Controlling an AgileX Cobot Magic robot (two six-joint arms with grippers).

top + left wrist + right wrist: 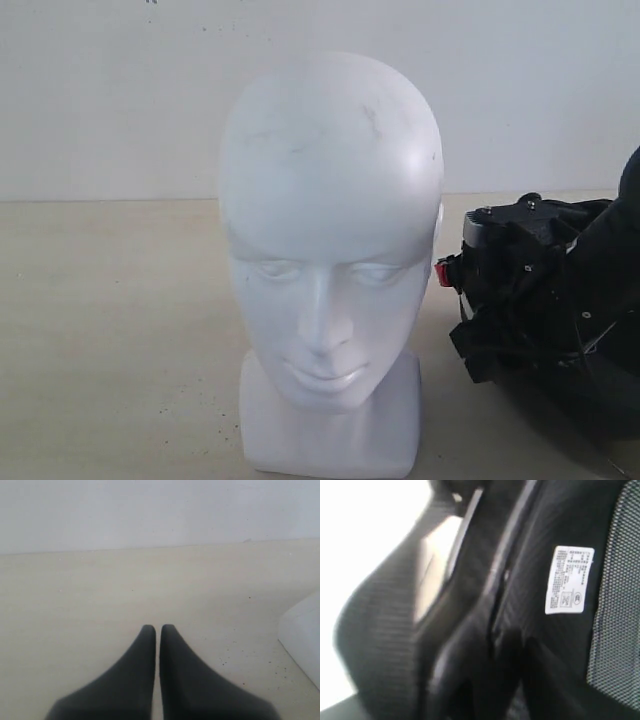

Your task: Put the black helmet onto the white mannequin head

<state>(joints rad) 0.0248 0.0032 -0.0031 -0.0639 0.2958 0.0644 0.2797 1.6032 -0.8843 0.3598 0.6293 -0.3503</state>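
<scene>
Centrally placed: white mannequin head, upright on its short blocky neck base, face turned toward the exterior camera. Crown bare, with faint dark scuffs on top. Nothing rests on it.

Support: pale beige table, lightly speckled, with a plain white wall behind.

Item, right of the head in the exterior view: black helmet, low at table level, just beside the head's cheek and neck; whether the two touch cannot be told. Its small red buckle sits at the side nearest the head, with dark straps and fittings around it. The helmet runs out of the picture at the right edge.

Interior detail, right wrist view: black padded lining fills the picture at very close range, with a white printed label and a panel of dotted mesh fabric beside it. The print is too small to read.

Left gripper: dark fingers pressed together, holding nothing, above bare table. A corner of the white neck base lies well off to one side.

Right gripper: fingers not distinguishable against the helmet's black, so whether they are apart, together or gripping cannot be told.
</scene>
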